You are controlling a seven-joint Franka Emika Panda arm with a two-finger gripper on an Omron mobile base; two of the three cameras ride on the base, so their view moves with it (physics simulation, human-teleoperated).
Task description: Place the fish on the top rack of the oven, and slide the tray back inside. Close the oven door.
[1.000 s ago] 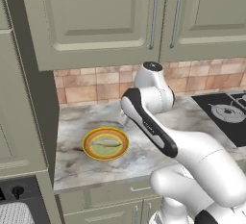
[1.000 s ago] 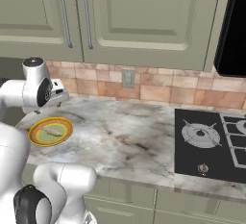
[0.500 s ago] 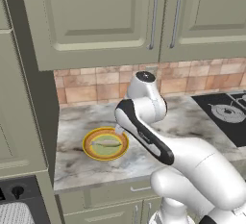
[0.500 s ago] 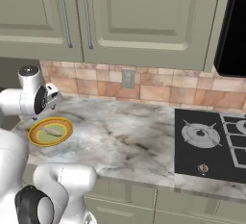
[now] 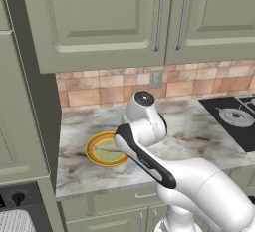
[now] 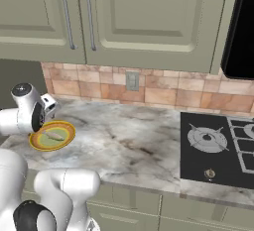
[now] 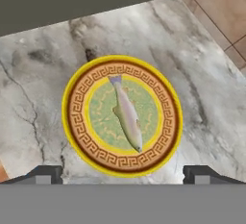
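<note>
Currently pickup step judged in hand: gripper point(image 7: 123, 172) held above plate point(image 7: 77, 122), jaws spread wide, nothing gripped. Fish point(image 7: 127, 117) seen lying flat at plate centre, on counter point(image 7: 202, 98). Next: descent needed, jaws closed across slender body.

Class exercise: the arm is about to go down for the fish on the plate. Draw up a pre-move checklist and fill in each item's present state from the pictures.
1. Gripper open: ok, finger tips stand wide apart.
2. Gripper empty: ok, nothing between the tips.
3. Fish lying free on the plate: ok, flat in the plate's centre, nothing on it.
4. Fish between the two tips' line of travel: ok, hand view looks straight down on it.
5. Counter around the plate free of obstacles: ok.
6. Oven door open and rack pulled out: cannot tell.
</note>
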